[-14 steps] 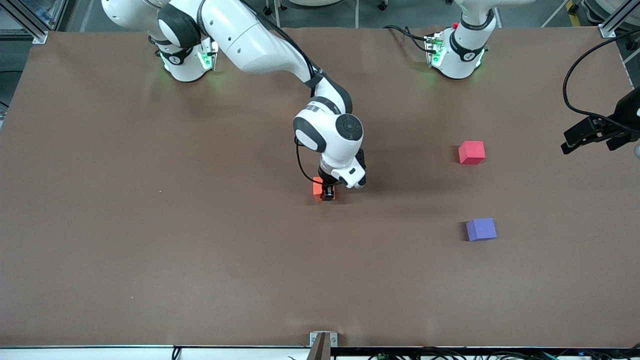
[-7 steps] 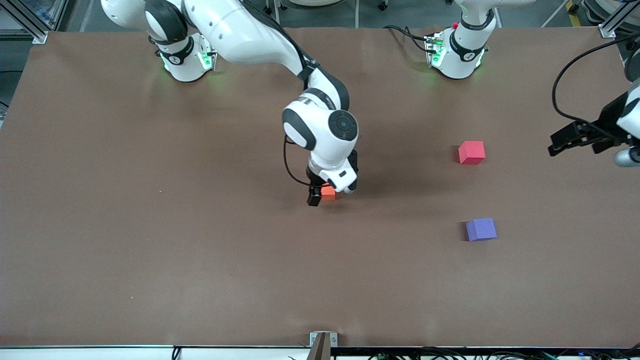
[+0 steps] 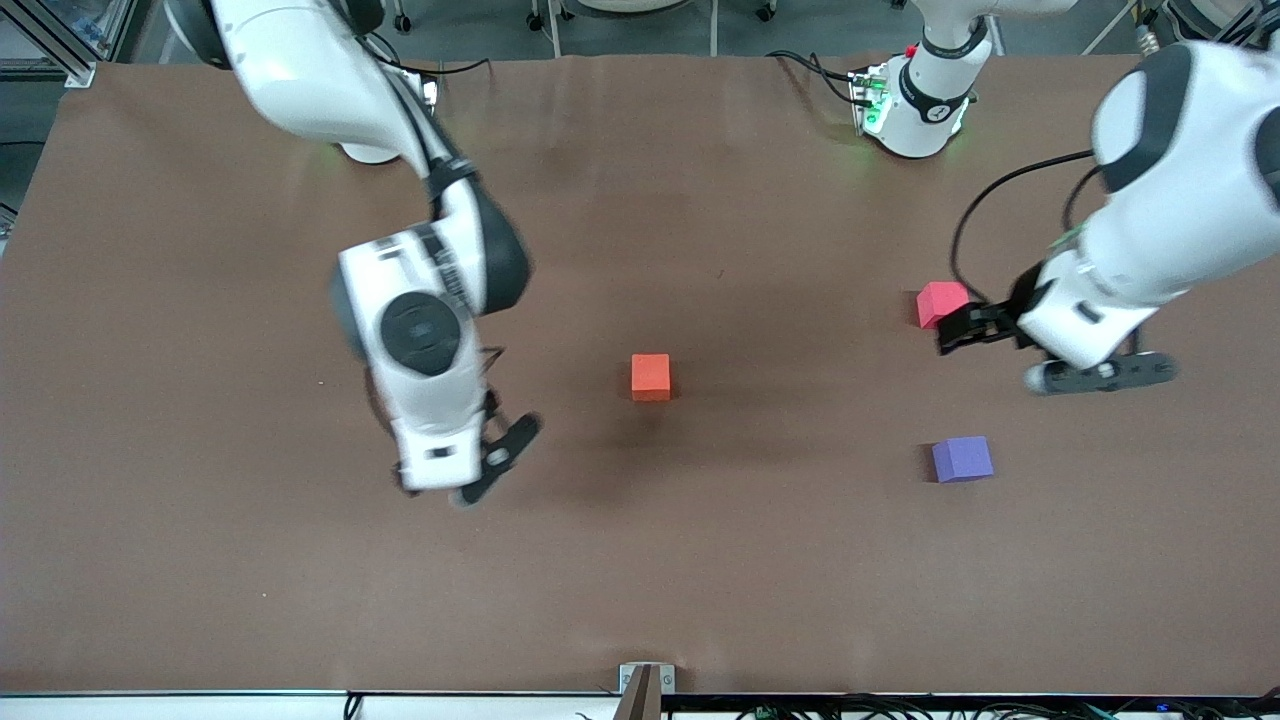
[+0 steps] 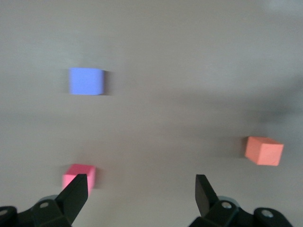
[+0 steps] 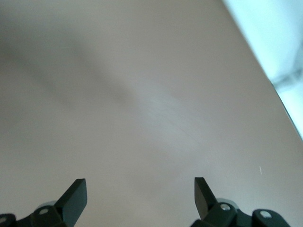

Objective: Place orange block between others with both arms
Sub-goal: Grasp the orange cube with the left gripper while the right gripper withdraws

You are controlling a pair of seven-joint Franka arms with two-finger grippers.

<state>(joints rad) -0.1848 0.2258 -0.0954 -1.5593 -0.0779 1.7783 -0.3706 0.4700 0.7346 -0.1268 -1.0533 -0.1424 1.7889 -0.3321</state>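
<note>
Your orange block (image 3: 650, 377) sits free on the bench, toward the right arm's end from the red-pink cube (image 3: 941, 303). Left gripper (image 3: 962, 331), wide open and empty, hovers probably beside that cube; right gripper (image 5: 140, 194) also gapes empty.

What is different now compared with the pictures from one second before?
The right gripper let go of the small orange foam cube and swung away toward its own end. The left gripper came in beside the red-pink cube. All three cubes, including the purple-blue cube, kept their places.
</note>
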